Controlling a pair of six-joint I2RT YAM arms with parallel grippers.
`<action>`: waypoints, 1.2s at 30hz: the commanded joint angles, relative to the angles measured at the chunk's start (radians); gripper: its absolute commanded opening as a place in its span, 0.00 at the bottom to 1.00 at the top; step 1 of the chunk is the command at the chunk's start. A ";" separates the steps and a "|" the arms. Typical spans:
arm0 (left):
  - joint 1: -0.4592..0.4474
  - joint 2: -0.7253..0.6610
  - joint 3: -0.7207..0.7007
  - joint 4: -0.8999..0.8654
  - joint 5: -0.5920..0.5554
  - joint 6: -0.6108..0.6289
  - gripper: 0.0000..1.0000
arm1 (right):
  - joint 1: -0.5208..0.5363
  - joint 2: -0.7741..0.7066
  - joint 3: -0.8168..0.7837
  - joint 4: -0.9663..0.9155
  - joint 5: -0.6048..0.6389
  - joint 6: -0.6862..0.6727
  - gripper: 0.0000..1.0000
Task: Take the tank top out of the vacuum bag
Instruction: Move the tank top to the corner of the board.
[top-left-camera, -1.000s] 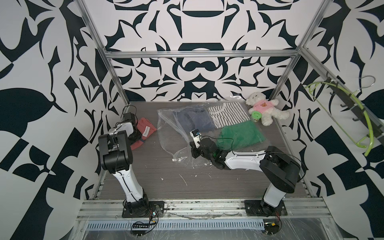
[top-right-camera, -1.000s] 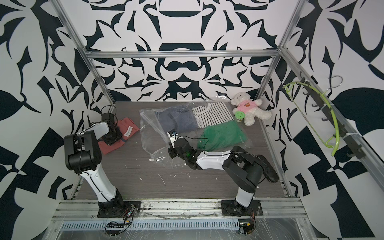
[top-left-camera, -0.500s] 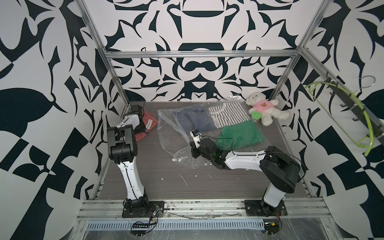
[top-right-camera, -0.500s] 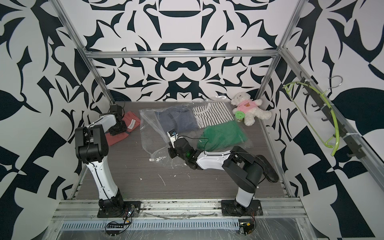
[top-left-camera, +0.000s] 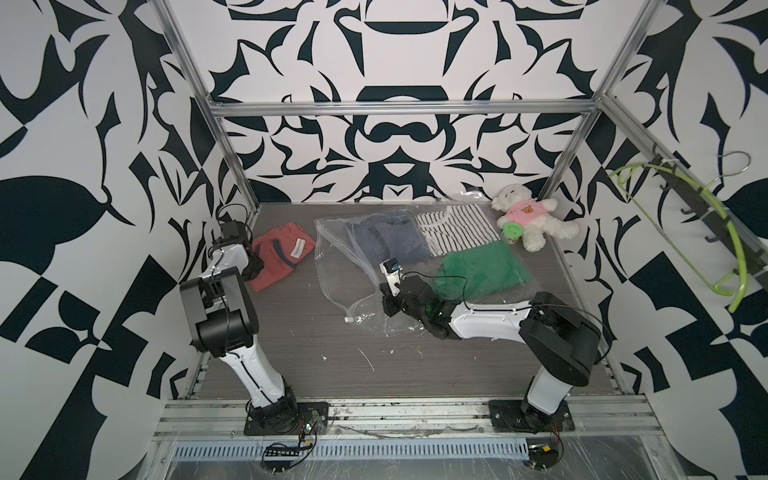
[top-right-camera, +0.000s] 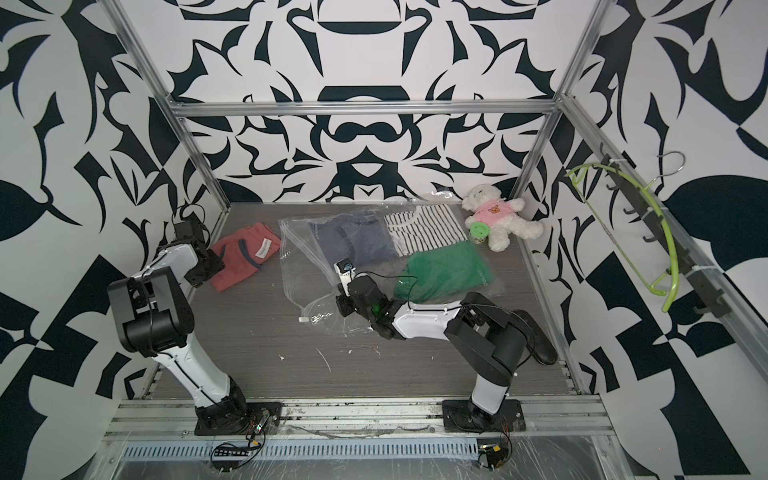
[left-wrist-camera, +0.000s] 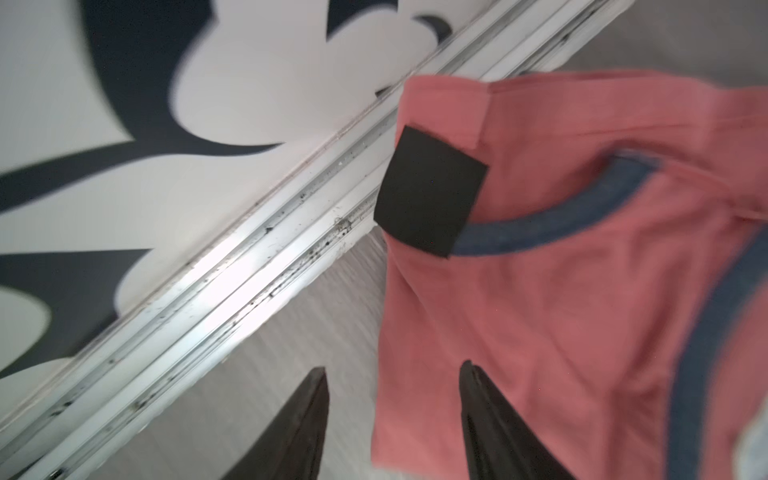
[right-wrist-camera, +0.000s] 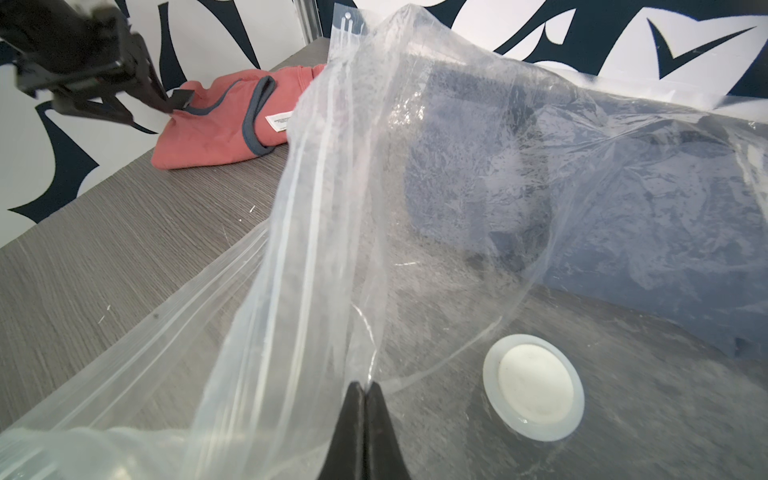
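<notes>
Between the tight-closed right jaws a fold of the vacuum bag (right-wrist-camera: 324, 232) is pinched, valve disc (right-wrist-camera: 534, 390) just beside. Left jaws are parted, empty, astride the edge of the tank top (left-wrist-camera: 561, 311), laid outside the bag.

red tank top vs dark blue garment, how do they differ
The red tank top lies on the table outside the bag; the dark blue garment lies under the bag's plastic, apparently inside. The red tank top has blue trim and a white label; the dark blue garment looks plain. The red tank top is by the open left gripper; the dark blue garment is nearer the right gripper, shut on the bag. Both lie flat.
</notes>
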 joint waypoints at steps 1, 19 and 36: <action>-0.016 0.073 0.098 -0.047 0.108 0.032 0.56 | -0.007 -0.040 -0.006 0.048 0.034 -0.015 0.00; -0.072 0.519 0.708 -0.317 -0.139 0.198 0.55 | -0.008 -0.045 -0.023 0.071 0.064 -0.030 0.00; -0.124 0.503 0.916 -0.261 -0.114 0.240 0.58 | -0.008 -0.042 -0.022 0.074 0.057 -0.032 0.00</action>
